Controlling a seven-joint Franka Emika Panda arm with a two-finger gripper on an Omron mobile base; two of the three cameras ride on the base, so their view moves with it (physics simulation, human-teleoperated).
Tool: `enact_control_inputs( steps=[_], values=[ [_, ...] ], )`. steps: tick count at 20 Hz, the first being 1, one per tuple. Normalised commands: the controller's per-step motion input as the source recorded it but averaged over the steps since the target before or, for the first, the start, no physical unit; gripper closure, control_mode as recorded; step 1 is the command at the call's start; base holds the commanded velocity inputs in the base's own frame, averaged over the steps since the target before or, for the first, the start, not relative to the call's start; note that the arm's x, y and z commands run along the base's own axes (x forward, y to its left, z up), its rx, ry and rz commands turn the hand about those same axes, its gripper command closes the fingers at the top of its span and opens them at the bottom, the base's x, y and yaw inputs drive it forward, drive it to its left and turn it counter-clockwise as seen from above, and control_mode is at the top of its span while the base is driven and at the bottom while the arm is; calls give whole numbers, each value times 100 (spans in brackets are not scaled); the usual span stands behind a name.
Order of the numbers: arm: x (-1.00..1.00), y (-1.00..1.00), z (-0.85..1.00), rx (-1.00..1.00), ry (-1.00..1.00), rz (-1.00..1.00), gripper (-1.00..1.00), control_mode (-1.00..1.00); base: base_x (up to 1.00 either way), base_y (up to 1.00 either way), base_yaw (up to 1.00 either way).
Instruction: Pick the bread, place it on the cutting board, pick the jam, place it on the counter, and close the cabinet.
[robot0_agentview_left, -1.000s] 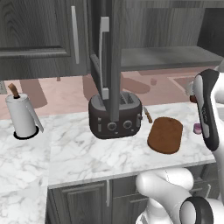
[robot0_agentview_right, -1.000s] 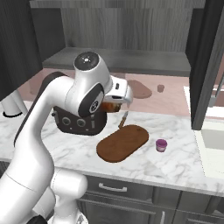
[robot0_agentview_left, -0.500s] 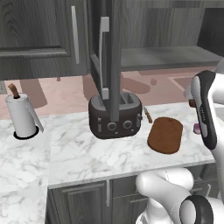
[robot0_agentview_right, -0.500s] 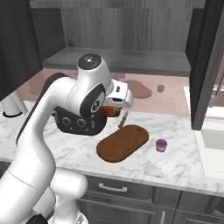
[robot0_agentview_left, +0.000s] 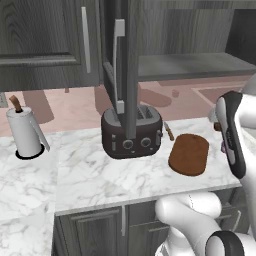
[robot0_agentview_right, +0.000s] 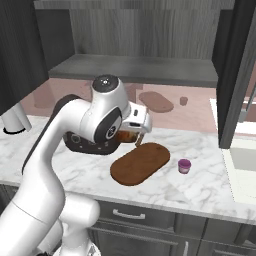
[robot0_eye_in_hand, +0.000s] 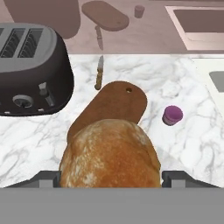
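Since a second ago, my gripper (robot0_agentview_right: 131, 135) has shifted slightly toward the board, bread carried along.
- Bread (robot0_eye_in_hand: 109, 153): one roll, clamped in my gripper, held above the near end of the cutting board (robot0_eye_in_hand: 111, 107).
- Cutting board: one, flat on the counter (robot0_agentview_right: 210, 187); long axis diagonal, handle end away from the toaster (robot0_eye_in_hand: 30, 70).
- Jam (robot0_eye_in_hand: 172, 115): one jar, upright on the counter, just beside the board.
- Knife (robot0_eye_in_hand: 99, 73): one, beyond the handle.

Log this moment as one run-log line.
step: carry bread to cutting board | gripper: shut on bread | jam: on counter | cabinet: open
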Motion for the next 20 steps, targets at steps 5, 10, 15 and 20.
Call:
enact_control_inputs(
  steps=[5, 10, 15, 20],
  values=[
    [0, 0, -36, 0, 0, 0, 100, -100, 0, 0, 0],
    [0, 0, -35, 0, 0, 0, 100, -100, 0, 0, 0],
    [0, 0, -36, 0, 0, 0, 100, -100, 0, 0, 0],
    [2, 0, -28, 0, 0, 0, 100, -100, 0, 0, 0]
  ],
)
